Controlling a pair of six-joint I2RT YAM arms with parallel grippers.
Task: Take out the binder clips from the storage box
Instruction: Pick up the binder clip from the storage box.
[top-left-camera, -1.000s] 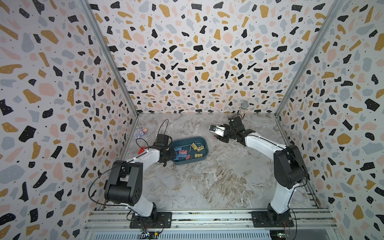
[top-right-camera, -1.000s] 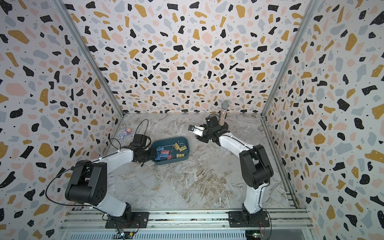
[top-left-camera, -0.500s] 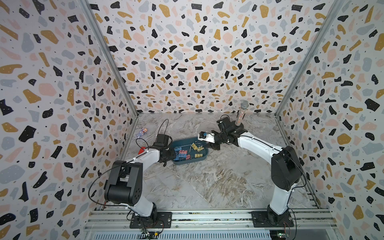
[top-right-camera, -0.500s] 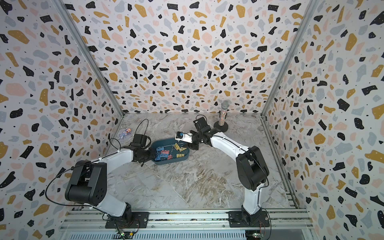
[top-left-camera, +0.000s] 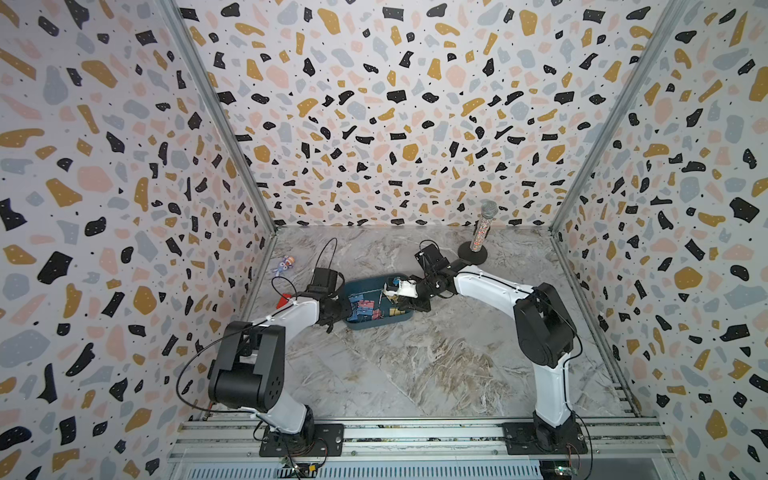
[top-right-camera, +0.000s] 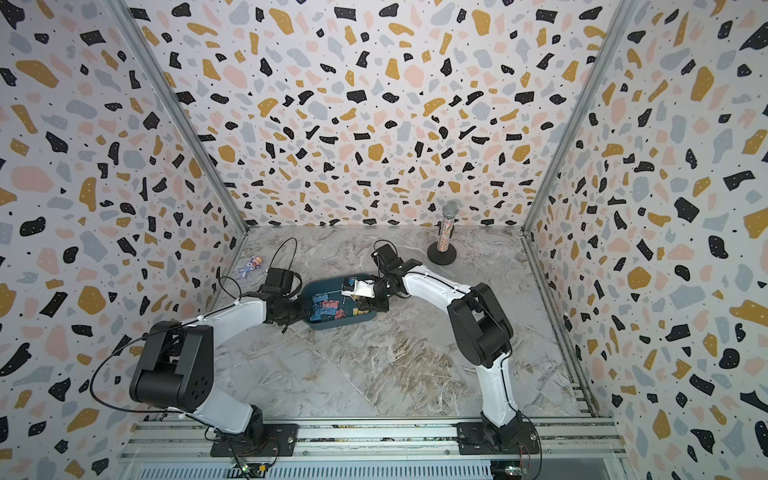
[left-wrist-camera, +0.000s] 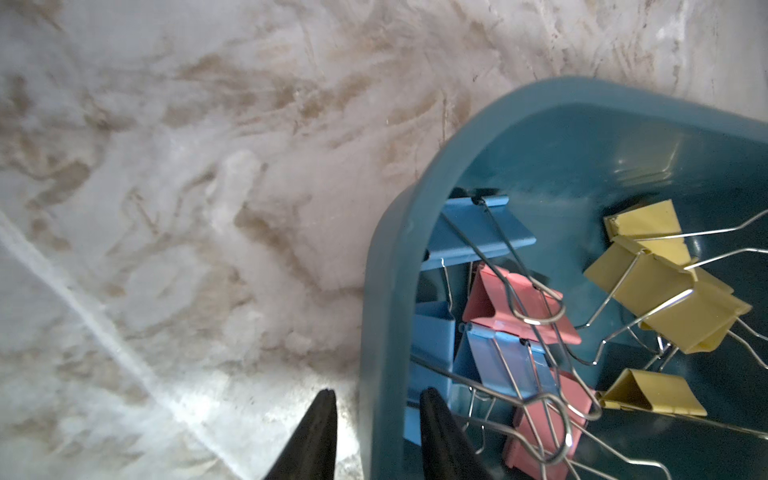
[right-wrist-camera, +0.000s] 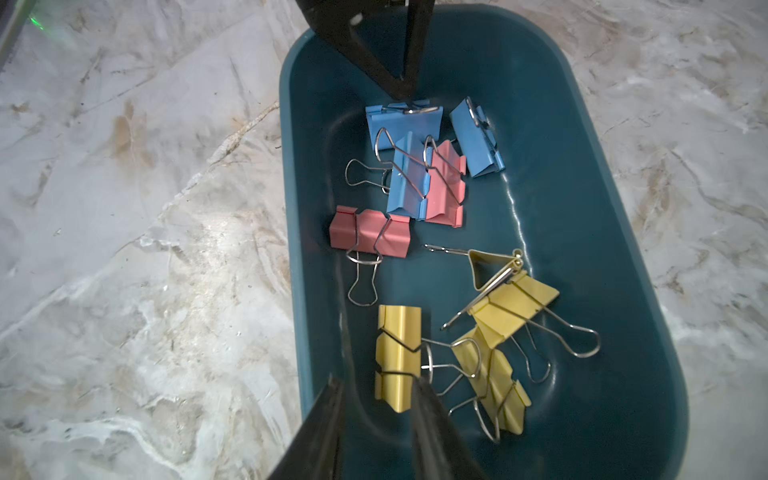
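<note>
Binder clips (right-wrist-camera: 415, 183) lie in the storage box (right-wrist-camera: 582, 208), its wall clamped by the left pincer (left-wrist-camera: 378, 392). A yellow clip (right-wrist-camera: 397, 353) is being approached from above by the right pincer (right-wrist-camera: 377, 382), jaws parted; tangled handles may be dragged along.

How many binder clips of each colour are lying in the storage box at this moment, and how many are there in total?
Blue binder clips: 3
Pink binder clips: 2
Yellow binder clips: 4
Total in the storage box: 9
</note>
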